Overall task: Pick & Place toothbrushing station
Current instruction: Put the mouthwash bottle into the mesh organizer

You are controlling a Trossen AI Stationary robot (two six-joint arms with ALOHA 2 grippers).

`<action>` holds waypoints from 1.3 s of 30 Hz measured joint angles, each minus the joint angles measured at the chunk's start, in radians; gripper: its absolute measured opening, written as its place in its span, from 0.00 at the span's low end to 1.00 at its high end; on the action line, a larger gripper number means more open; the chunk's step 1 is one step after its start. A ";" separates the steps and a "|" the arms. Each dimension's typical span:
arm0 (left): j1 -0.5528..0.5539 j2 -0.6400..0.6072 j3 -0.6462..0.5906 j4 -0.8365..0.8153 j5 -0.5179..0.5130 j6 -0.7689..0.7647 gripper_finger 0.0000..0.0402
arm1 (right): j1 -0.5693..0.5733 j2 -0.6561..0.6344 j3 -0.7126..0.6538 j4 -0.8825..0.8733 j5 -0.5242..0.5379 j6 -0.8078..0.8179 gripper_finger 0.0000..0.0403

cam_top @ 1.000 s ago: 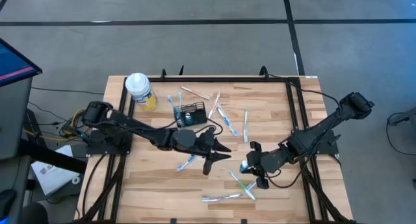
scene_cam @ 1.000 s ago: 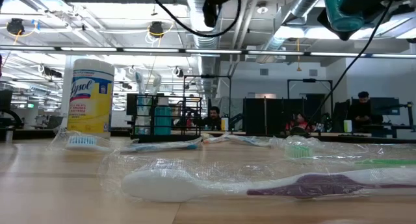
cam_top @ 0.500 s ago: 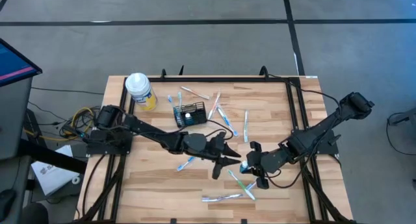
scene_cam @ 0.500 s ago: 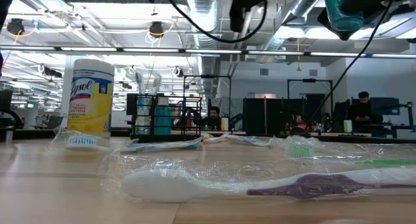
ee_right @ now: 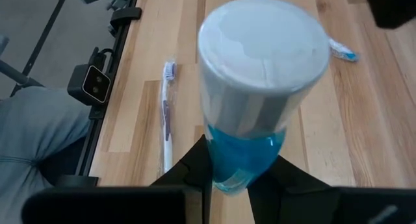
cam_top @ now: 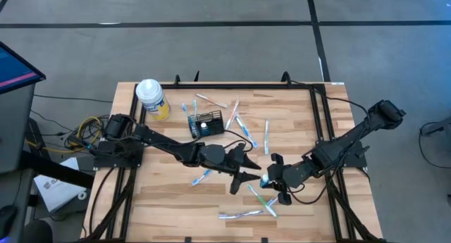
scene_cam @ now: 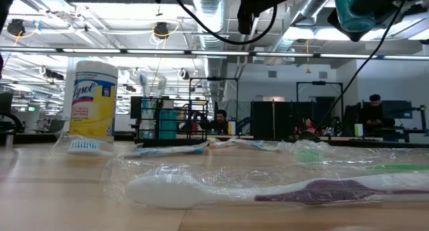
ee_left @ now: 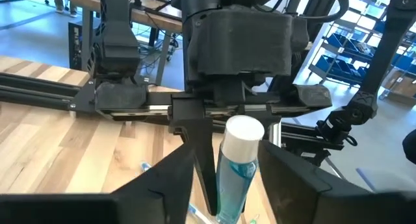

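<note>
Left gripper (cam_top: 248, 174), fingers spread wide, has advanced mid-bench to the mouthwash bottle (cam_top: 265, 179) held by right gripper (cam_top: 272, 179); handover appears imminent.

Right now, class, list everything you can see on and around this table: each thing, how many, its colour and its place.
Wire-mesh caddy: one, black, far middle of the table.
Wipes canister: one, yellow with white lid, far left corner.
Wrapped toothbrushes: several, mixed colours, scattered around the caddy and along the near edge.
Mouthwash bottles: two, blue liquid with white caps, one held off the table, one in the caddy.
Table: one, light wood.
People: a few, at desks in the room behind.
Left hand: open, its fingers either side of the bottle.
Right hand: shut on the bottle, right of centre.
</note>
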 joint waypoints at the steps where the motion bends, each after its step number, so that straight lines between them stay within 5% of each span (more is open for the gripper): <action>1: 0.000 0.000 0.000 0.001 0.000 0.000 0.45 | 0.000 0.000 0.000 0.000 0.000 0.000 0.14; 10: 0.000 0.002 0.000 0.020 -0.018 0.000 0.52 | 0.000 0.000 0.000 0.001 0.003 0.000 0.14; 39: -0.031 0.033 0.000 0.064 -0.108 0.056 0.53 | -0.034 0.000 0.000 0.004 0.003 -0.001 0.14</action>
